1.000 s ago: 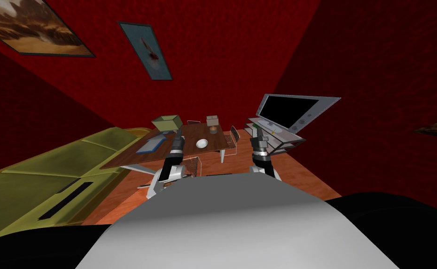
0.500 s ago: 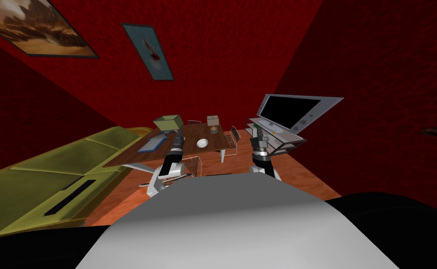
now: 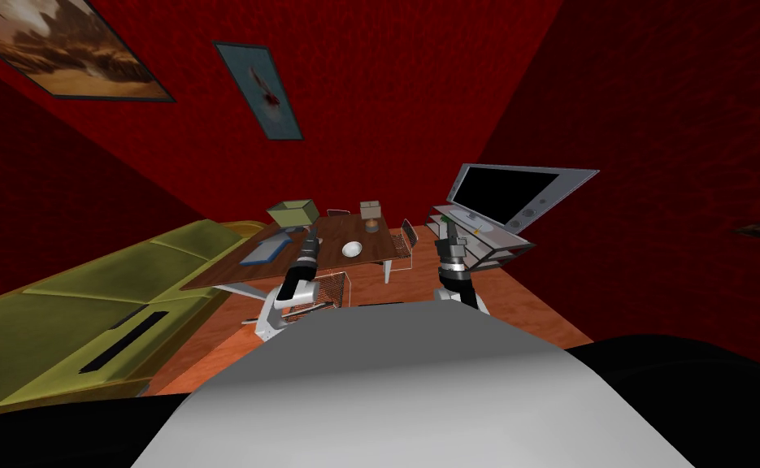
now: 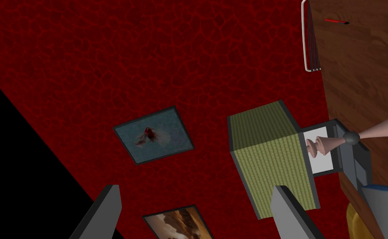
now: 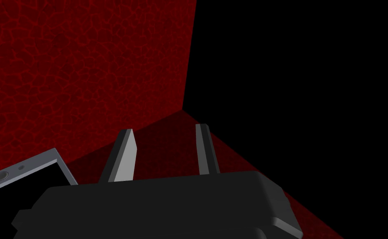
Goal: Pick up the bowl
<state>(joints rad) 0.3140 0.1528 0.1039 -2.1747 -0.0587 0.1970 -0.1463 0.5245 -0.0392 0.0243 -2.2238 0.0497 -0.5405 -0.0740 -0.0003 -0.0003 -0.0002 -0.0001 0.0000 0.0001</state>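
bowl [image 3: 352,249] upright, mouth up, on table [image 3: 379,246]

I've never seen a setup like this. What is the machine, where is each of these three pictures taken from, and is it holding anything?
This is a two-armed robot in a simulated room. The wide picture comes from a camera on its head, looking down. Ahead stands a brown table carrying a white bowl, a green-shaded lamp, a flat blue thing and a small beige box. The other two pictures come from cameras on its hands, each looking along two thin fingers. The left tool hovers by the table, apart from the bowl, fingers open, facing the lamp. The right tool is raised toward the wall beside the television, fingers apart. Neither holds anything.
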